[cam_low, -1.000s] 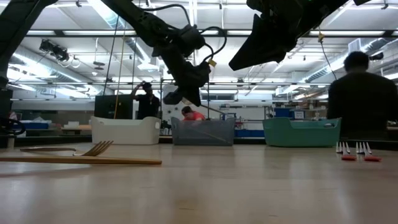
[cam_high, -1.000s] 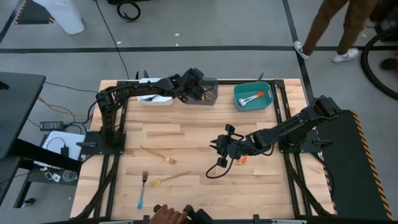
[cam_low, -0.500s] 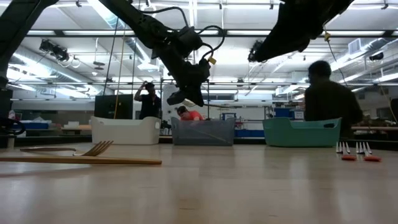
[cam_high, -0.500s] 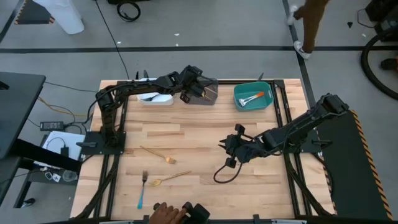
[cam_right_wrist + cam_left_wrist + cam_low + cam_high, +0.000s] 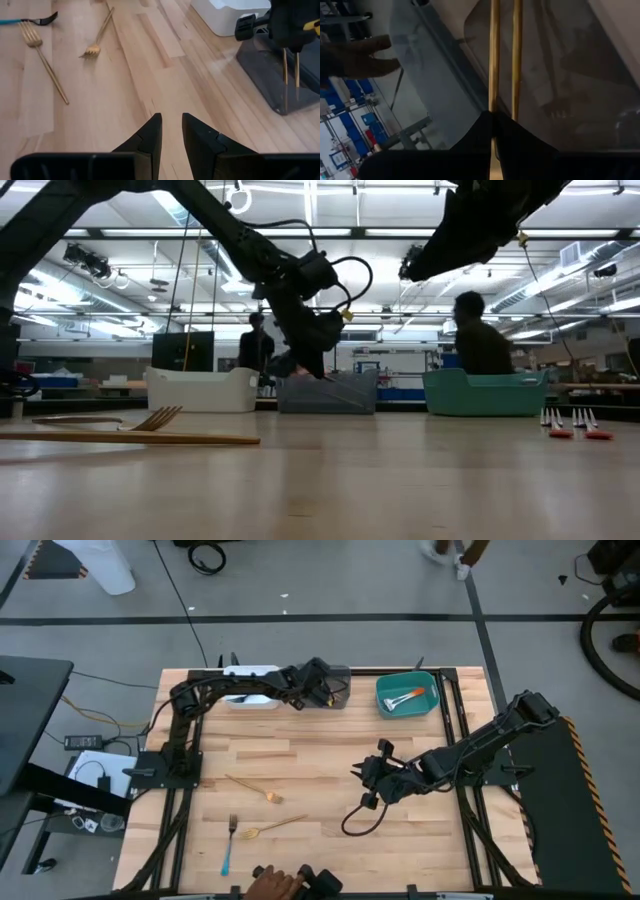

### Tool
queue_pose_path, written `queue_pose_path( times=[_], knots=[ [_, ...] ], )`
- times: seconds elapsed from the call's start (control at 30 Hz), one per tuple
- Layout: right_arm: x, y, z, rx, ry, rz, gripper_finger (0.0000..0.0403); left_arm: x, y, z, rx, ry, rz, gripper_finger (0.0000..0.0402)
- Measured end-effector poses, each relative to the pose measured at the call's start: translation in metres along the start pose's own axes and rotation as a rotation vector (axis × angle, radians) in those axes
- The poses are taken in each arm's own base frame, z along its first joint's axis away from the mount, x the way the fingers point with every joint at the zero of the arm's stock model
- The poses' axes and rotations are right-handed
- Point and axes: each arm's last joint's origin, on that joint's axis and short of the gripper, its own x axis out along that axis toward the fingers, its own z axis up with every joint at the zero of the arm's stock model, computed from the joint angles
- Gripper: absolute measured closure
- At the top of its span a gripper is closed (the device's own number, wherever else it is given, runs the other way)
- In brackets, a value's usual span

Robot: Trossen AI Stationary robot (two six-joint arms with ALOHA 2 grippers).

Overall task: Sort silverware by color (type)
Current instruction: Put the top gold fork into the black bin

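Note:
My left gripper hangs over the grey bin at the far middle of the table, shut on a gold utensil. A second gold utensil stands right beside the first; whether it is held too, I cannot tell. My right gripper hovers open over the table's middle right with nothing between its fingers. Two gold forks and a blue-handled fork lie flat at the near left. Orange-handled forks lie at the right in the low view. My left gripper pinches the gold utensil's thin shaft between its two fingertips. The fingers slant down from the table's left side, and the shaft runs on past them along their line. The utensil hangs down into the grey bin; its lower end does not show.
A white bin stands left of the grey one. A teal bin with silverware in it stands at the far right. A person's hand rests at the near edge. People move in the room behind the table.
My left gripper has gone down toward the grey bin with the gold utensil, staying shut. My right gripper has shifted a little toward the table's right edge, and now covers the orange-handled piece that lay beside it.

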Motion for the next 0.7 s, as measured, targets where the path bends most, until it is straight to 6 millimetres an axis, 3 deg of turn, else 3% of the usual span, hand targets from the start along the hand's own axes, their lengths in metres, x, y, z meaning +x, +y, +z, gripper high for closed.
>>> queue_pose_path(
  times=[0.5,0.7],
  knots=[
    [0.0,0.0004,0.001,-0.011,-0.009,0.002,0.0317,0.0053,-0.0059,0.0051,0.009,-0.051,-0.029,0.0373],
    [0.0,0.0006,0.0014,-0.009,-0.012,0.003,0.0317,0.0045,-0.004,0.0072,0.001,-0.051,-0.006,0.0328]
  ],
)
